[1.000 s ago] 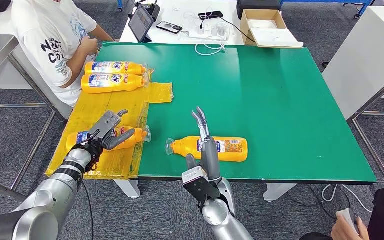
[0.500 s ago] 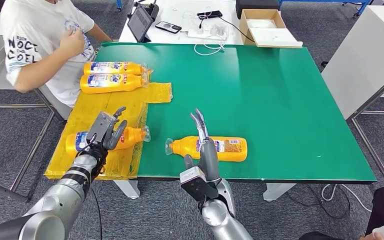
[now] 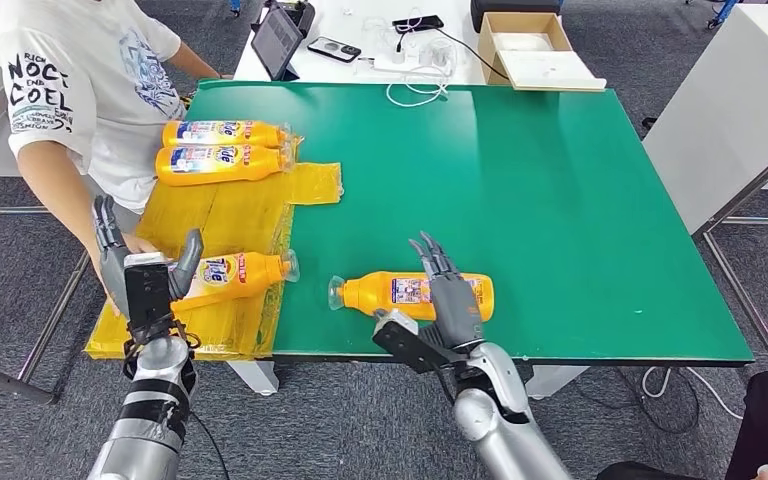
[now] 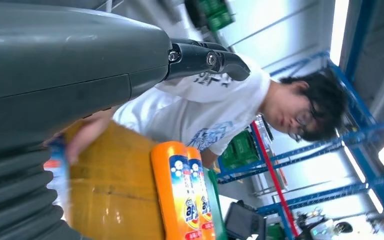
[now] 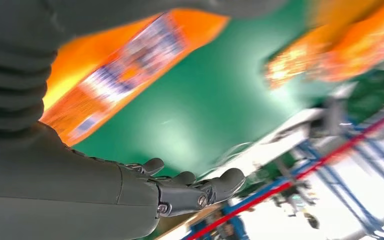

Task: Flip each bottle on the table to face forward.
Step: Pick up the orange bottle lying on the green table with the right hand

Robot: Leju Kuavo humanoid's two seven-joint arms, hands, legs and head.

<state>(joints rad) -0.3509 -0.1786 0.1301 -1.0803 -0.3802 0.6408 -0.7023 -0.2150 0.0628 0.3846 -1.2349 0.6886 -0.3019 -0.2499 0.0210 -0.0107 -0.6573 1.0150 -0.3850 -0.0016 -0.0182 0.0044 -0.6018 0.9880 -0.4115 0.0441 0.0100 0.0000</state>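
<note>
Left hand: the left hand (image 3: 146, 283) is raised over the near-left corner of the green table (image 3: 560, 200), at about 8 o'clock from the table's middle. Its fingers are spread wide and straight, thumb out to the side, and it holds nothing. Whether it brushes the bottle behind it, I cannot tell.

Right hand: the right hand (image 3: 450, 298) is over the bottle on the green (image 3: 415, 294), at about 6 o'clock. Its fingers are stretched out and apart across the label end, not wrapped round. It hovers above the bottle, not touching it. In the right wrist view the fingers (image 5: 195, 192) reach out with nothing between them.

Bottle on the green: orange, on its side, cap end pointing to 9 o'clock, near the front edge.

Bottle by the left hand: a second orange bottle (image 3: 235, 272) lies on the yellow sheet (image 3: 225, 215), cap towards 3 o'clock.

Far pair: two bottles (image 3: 222, 150) lie side by side, touching, at 10 o'clock on the yellow sheet.

Person: a person in a white T-shirt (image 3: 80, 90) stands at the table's left edge, beside the pair.
</note>
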